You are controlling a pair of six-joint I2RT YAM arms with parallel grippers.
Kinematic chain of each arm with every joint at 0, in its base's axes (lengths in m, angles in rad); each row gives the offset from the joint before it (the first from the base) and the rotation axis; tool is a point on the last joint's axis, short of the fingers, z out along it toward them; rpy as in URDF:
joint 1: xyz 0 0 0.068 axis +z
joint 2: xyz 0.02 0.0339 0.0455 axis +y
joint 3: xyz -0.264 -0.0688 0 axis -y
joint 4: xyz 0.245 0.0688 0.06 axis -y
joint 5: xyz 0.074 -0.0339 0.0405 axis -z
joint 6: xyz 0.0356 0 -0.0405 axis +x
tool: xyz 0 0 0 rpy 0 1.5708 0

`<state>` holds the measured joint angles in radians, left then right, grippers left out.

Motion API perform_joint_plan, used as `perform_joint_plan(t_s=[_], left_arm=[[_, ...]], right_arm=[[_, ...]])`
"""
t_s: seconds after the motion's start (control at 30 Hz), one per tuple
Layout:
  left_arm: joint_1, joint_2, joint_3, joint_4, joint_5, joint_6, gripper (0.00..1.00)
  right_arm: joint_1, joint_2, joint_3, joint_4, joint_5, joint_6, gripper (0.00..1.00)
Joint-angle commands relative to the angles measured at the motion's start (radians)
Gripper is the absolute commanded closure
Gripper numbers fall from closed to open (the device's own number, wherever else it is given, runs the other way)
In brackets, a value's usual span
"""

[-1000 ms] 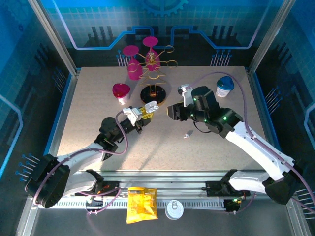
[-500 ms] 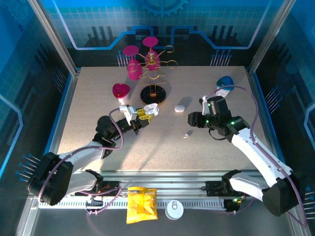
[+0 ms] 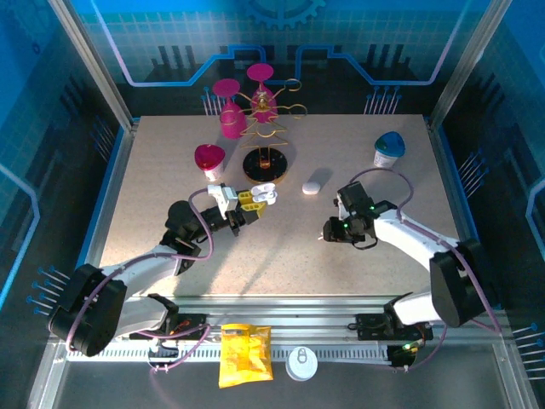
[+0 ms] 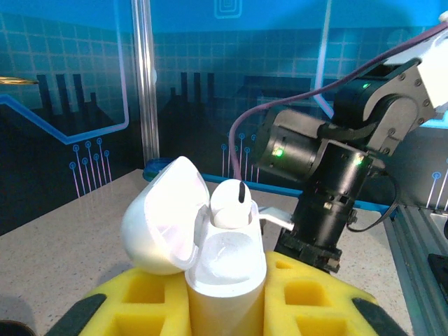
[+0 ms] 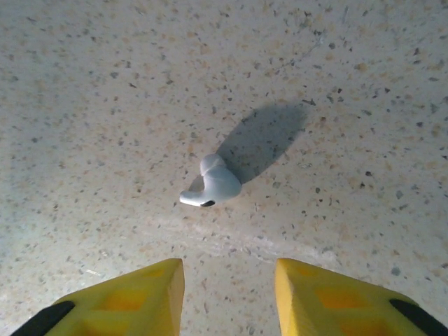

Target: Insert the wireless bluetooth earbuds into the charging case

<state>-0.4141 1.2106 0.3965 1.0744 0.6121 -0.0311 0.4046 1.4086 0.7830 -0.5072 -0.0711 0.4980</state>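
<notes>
Within 1 second the right end effector [image 5: 227, 276] had swung down from mid-frame of the top view. It hovered with fingers spread just short of 1 loose earbud [image 5: 218, 183], which lay on the desk [image 5: 84, 84] at the wrist view's centre, so a pickup looked next. Farther up, left of centre, the left end effector [image 3: 249, 201] pinched 1 open charging case [image 4: 227, 269] holding 1 seated earbud [image 4: 227, 201]. Beyond lay 1 closed case [image 3: 316, 182]. That made 2 earbuds and 2 cases.

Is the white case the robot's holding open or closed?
Open: the charging case has its lid flipped back, and one earbud sits inside.
</notes>
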Motion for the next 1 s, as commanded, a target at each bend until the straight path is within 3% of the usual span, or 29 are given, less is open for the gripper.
perform_joint_plan(t_s=[0.0, 0.4, 0.7, 0.97], left_arm=[[0.011, -0.006, 0.015, 0.024, 0.034, 0.002, 0.82], [0.011, -0.027, -0.003, 0.018, 0.029, 0.005, 0.82], [0.012, -0.027, -0.009, 0.016, 0.026, 0.008, 0.82], [0.011, -0.026, -0.008, 0.021, 0.028, 0.004, 0.82]], right_arm=[[0.006, 0.049, 0.026, 0.025, 0.003, -0.008, 0.62], [0.039, 0.201, 0.08, 0.1, -0.046, -0.005, 0.67], [0.086, 0.161, 0.073, 0.164, -0.177, 0.081, 0.69], [0.078, 0.146, 0.091, 0.087, -0.048, 0.018, 0.68]])
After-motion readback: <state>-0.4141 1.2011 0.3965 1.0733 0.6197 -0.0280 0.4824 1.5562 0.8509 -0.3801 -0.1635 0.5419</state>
